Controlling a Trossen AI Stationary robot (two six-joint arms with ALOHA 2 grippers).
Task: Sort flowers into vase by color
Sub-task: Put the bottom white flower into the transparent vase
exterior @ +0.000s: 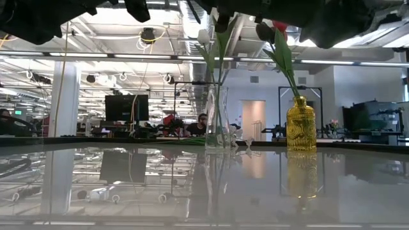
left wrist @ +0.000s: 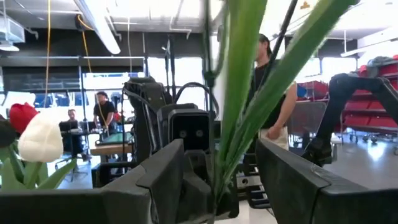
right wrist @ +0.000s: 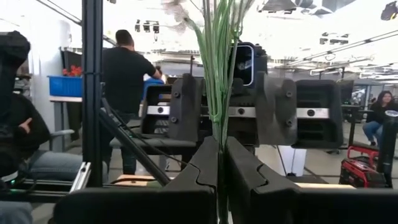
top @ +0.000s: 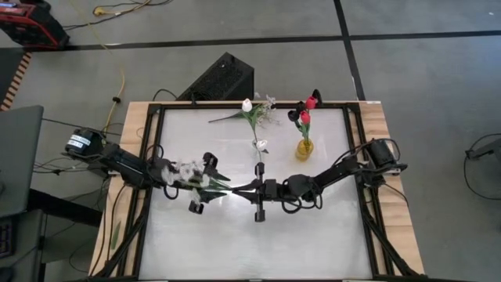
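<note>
place: likely robotics lab | cues: monitor (exterior: 126, 107), ceiling ducts (left wrist: 99, 28), seated people (exterior: 202, 122)

Green stems (left wrist: 239, 106) between hand (left wrist: 217, 180) fingers

Glossy, mirror-smooth white table top (top: 313, 235), reflecting room and vases in the low view. Bare light wood border (top: 389, 157) around it, matt, grain visible. Clear glass vase (exterior: 216, 121), smooth and transparent. Yellow translucent glass vase (exterior: 301, 124), glossy, ribbed texture on the body. Dark matt plastic on right gripper (right wrist: 221, 180) fingers (right wrist: 202, 171). Green stems (right wrist: 219, 56), smooth, plastic-looking, slightly shiny.
</note>
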